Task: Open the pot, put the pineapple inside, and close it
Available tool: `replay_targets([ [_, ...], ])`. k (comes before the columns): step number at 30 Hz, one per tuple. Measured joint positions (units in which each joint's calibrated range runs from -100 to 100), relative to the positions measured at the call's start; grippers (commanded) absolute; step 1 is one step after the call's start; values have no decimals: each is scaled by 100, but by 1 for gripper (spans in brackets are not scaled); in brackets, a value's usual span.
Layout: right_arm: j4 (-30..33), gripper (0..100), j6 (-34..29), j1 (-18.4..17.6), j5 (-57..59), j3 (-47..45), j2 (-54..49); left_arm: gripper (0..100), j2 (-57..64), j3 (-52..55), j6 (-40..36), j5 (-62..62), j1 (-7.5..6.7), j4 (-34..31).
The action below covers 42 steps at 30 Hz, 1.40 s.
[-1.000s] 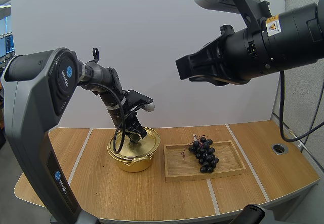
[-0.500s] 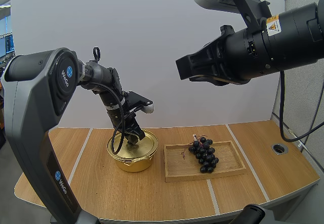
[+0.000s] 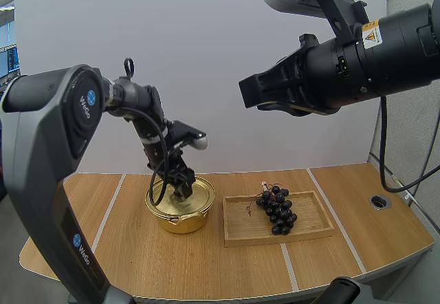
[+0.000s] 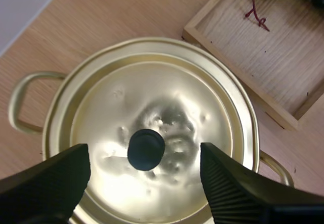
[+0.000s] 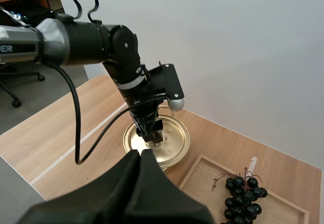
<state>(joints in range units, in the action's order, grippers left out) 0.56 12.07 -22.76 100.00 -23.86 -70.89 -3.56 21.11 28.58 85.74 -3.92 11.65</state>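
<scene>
My L gripper (image 4: 146,155) is open, fingers astride the knob (image 4: 146,149) of the lid (image 4: 167,92), just released. Pot (image 3: 180,211) beneath it is lidded: last step done. Grapes (image 3: 276,210) in tray (image 3: 308,230) to its right, untouched. R gripper (image 5: 139,155) closed, empty, well above them.

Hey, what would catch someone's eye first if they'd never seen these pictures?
The gold pot, lid on, left of centre on the table, with the left arm's jaws open either side of its black knob. Right of it, dark grapes lie in a wooden tray. The right arm hangs high above, jaws shut.
</scene>
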Motion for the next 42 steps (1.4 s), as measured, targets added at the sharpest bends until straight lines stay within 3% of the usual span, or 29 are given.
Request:
replay_targets([
  [10,0,0,0,0,0,0,0,100,1195,-1241,-293,1205,0,0],
  [18,0,0,0,0,0,0,0,100,2799,-2381,-404,1294,0,0],
  [25,0,0,0,0,0,0,0,100,4111,-2676,-404,1338,0,0],
  [26,0,0,0,0,0,0,0,96,4183,-2676,-404,1338,0,0],
  [28,0,0,0,0,0,0,0,49,4328,-2687,-404,1338,0,0],
  [29,0,0,0,0,0,0,0,18,4396,-2687,-404,1338,0,0],
  [30,0,0,0,0,0,0,0,3,4550,-2687,-404,1338,0,0],
  [36,-15,0,0,0,0,0,0,0,5668,-2687,-618,1380,0,0],
  [42,-101,0,0,0,0,0,0,0,6022,-2689,-772,1411,0,0],
])
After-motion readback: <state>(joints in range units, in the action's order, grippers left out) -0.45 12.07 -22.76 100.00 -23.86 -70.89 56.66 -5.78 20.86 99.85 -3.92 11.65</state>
